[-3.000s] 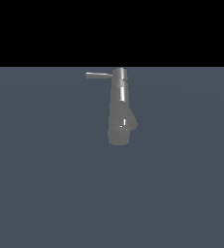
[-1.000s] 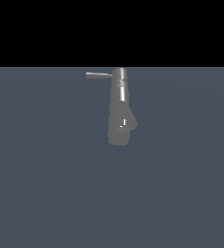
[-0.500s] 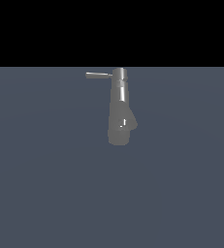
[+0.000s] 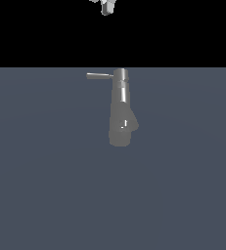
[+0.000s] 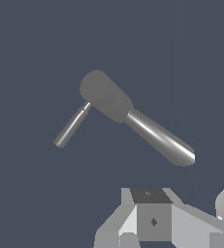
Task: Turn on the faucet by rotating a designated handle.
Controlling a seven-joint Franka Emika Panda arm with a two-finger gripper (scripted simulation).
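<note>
The faucet (image 4: 120, 107) is a grey metallic column with a darker, wider base lump, standing on the blue-grey floor in the middle of the exterior view. The handle (image 4: 99, 75), a thin light-grey rod, sticks out from the column's top toward the exterior view's left. My white gripper (image 4: 106, 6) shows only partly at the top edge, high above the faucet and touching nothing. In the wrist view the faucet (image 5: 152, 135) and the handle (image 5: 72, 127) lie far below my gripper (image 5: 154, 227). Its fingertips do not show clearly.
The blue-grey floor (image 4: 46, 195) spreads flat all around the faucet. A black background fills the upper part of the exterior view. No other objects show.
My gripper has come into sight at the top edge of the exterior view; earlier it was out of frame. The faucet and handle have not moved.
</note>
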